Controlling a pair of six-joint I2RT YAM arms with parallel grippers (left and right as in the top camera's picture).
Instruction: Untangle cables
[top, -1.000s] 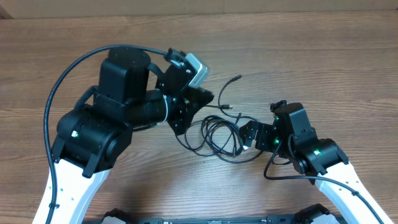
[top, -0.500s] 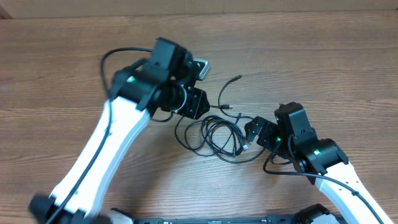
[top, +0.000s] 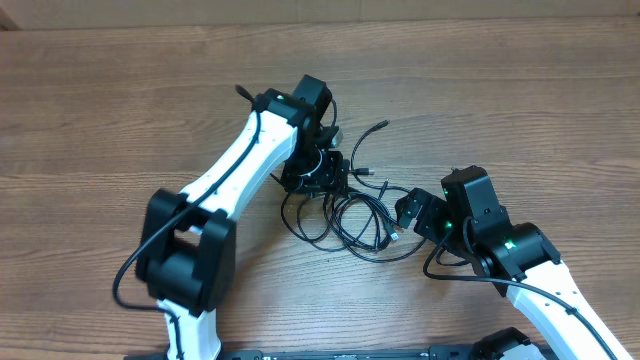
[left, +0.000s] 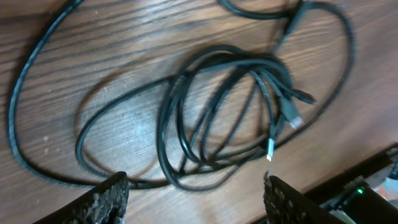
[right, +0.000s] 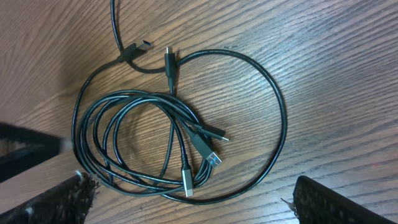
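The thin black cables with small silvery plug ends (top: 350, 215) lie in a loose tangled coil on the brown wood-grain table (top: 520, 100), just off its middle toward 5 o'clock; the left gripper (top: 330, 180) sits at the coil's 11 o'clock edge, fingers apart, nothing between them; the right gripper (top: 408, 212) is at the coil's 3 o'clock, fingers spread wide and empty; in the right wrist view three plug tips (right: 211, 158) bunch at the coil's 5 o'clock.

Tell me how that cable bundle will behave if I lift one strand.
Probably floppy: the cables lie in slack overlapping loops, so a lifted strand should sag and likely drag its neighbours. Likely light, being thin cords with small plugs. They may slide easily on the wooden table.
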